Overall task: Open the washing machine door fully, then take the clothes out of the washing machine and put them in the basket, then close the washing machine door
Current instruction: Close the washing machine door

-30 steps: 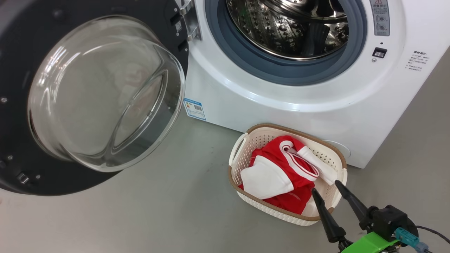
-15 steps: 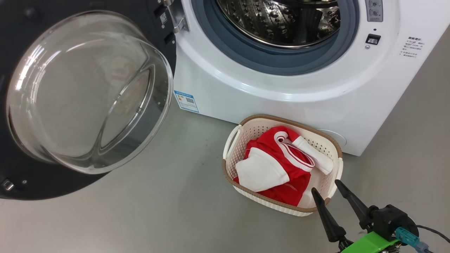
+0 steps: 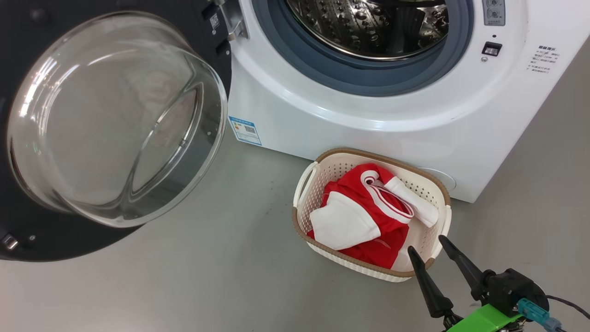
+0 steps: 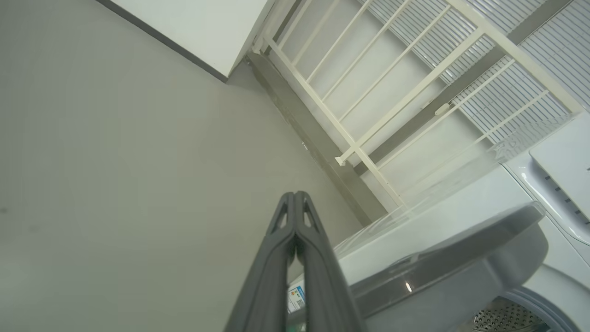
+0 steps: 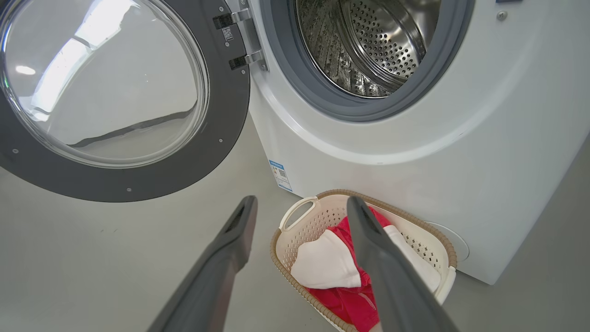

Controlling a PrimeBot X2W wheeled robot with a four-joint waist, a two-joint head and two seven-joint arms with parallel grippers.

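Observation:
The washing machine door (image 3: 115,120) stands swung wide open at the left, its glass bowl bulging toward me, and it also shows in the right wrist view (image 5: 106,87). The washing machine (image 3: 368,120) shows a bare steel drum (image 3: 368,23). The basket (image 3: 350,154) sits on the floor against the machine's front. The red and white clothes (image 3: 364,216) lie inside it. My right gripper (image 3: 426,243) hangs open with nothing between its fingers, just in front of the basket's near right corner. My left gripper (image 4: 292,194) is shut on nothing, beside the door's outer edge.
Grey floor (image 3: 207,276) spreads in front of the machine and under the open door. A blue label (image 3: 244,130) marks the machine's lower left front. A white barred railing (image 4: 368,92) and a white panel (image 4: 193,27) stand beyond the door.
The head camera has shifted, so the machine and basket sit slightly higher and further left in the picture. The basket, clothes and door have not moved. My right gripper stays open.

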